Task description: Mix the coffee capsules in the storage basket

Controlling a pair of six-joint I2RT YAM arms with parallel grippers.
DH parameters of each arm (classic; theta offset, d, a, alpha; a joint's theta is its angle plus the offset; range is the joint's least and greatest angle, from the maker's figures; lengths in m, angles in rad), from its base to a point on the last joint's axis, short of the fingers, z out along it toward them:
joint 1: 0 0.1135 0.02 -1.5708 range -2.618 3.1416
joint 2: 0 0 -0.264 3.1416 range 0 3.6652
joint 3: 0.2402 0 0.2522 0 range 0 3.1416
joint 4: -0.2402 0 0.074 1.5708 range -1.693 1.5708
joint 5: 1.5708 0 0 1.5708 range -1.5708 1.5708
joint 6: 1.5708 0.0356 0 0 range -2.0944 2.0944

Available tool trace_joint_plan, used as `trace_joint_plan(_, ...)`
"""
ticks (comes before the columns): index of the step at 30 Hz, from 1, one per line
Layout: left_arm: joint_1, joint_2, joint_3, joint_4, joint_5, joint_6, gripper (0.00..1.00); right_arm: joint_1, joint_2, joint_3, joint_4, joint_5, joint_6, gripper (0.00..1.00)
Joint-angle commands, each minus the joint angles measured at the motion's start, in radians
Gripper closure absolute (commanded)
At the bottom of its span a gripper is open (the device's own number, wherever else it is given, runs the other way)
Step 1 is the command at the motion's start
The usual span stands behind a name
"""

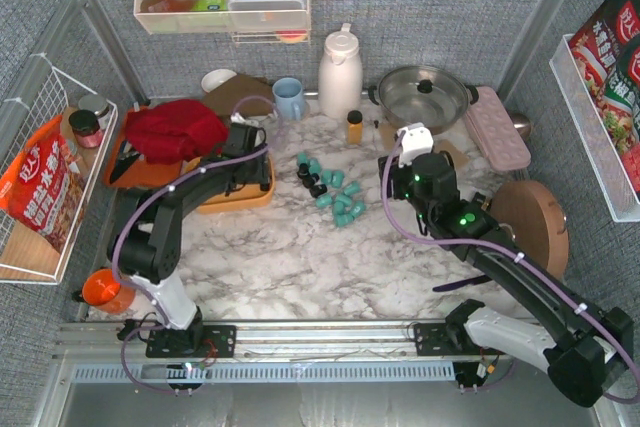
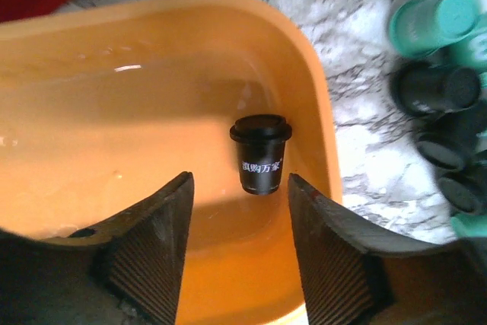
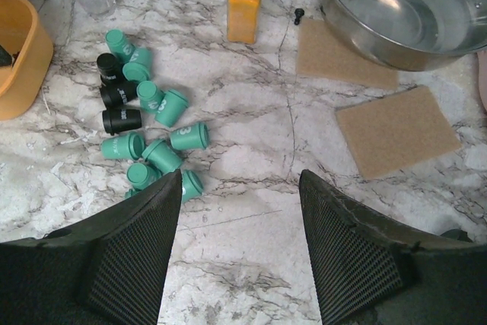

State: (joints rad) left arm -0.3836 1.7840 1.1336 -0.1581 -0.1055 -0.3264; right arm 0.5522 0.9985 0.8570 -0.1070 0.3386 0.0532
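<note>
capsules (image 3: 156,131) lie mostly in a loose heap on the marble table (image 1: 300,247), right of the storage basket (image 2: 152,74) and well apart from the right arm; most are teal, a few black, and several lie tipped on their sides. one black capsule (image 2: 261,154) sits alone on the basket floor, close to the basket's right wall.

the left gripper (image 2: 240,180) hangs over the basket with its jaws parted wider than that capsule. neither pad appears to touch it, so it holds nothing. the right gripper (image 3: 240,176) hovers near the heap's near-right side, jaws well apart and empty.

these pods look light and stiff, with smooth tapered sides and a wider lip at one end. being round, one on its side will likely roll if nudged, and the taper could let it squirt from a loose pinch. the safest hold is probably across the body just under the lip, with modest force, as the thin wall and sealed face may dent. pods packed against neighbours want an approach from the open side of the heap.
</note>
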Motion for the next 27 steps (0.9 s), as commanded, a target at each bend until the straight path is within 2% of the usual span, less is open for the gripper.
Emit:
trace_joint_plan(1, -0.001, -0.091, 0.006, 0.000, -0.059, -0.026, 0.35, 0.000, 0.026, 0.015, 0.013, -0.015, 0.008, 0.32)
trace_joint_plan(5, -0.004, -0.166, 0.032, -0.035, -0.080, -0.032, 0.18, 0.000, 0.057, 0.035, -0.005, -0.052, 0.031, 0.32)
trace_joint_plan(7, -0.003, -0.204, 0.033, -0.048, -0.085, -0.033, 0.02, 0.004, 0.064, 0.047, -0.034, -0.075, 0.049, 0.32)
trace_joint_plan(13, -0.003, -0.301, 0.044, -0.114, -0.079, -0.063, 0.01, 0.022, 0.081, 0.049, -0.134, -0.116, 0.085, 0.32)
trace_joint_plan(16, -0.001, -0.342, 0.071, -0.238, -0.087, -0.105, 0.01, 0.042, 0.103, 0.036, -0.171, -0.122, 0.119, 0.32)
trace_joint_plan(20, -0.001, -0.426, 0.065, -0.286, 0.030, 0.029, 0.01, 0.088, 0.155, 0.009, -0.174, -0.116, 0.208, 0.32)
trace_joint_plan(23, -0.004, -0.516, -0.002, -0.249, 0.067, 0.060, 0.01, 0.134, 0.208, -0.005, -0.146, -0.082, 0.317, 0.29)
trace_joint_plan(27, -0.006, -0.650, -0.157, -0.086, 0.149, 0.023, 0.01, 0.179, 0.277, -0.043, -0.059, -0.062, 0.462, 0.17)
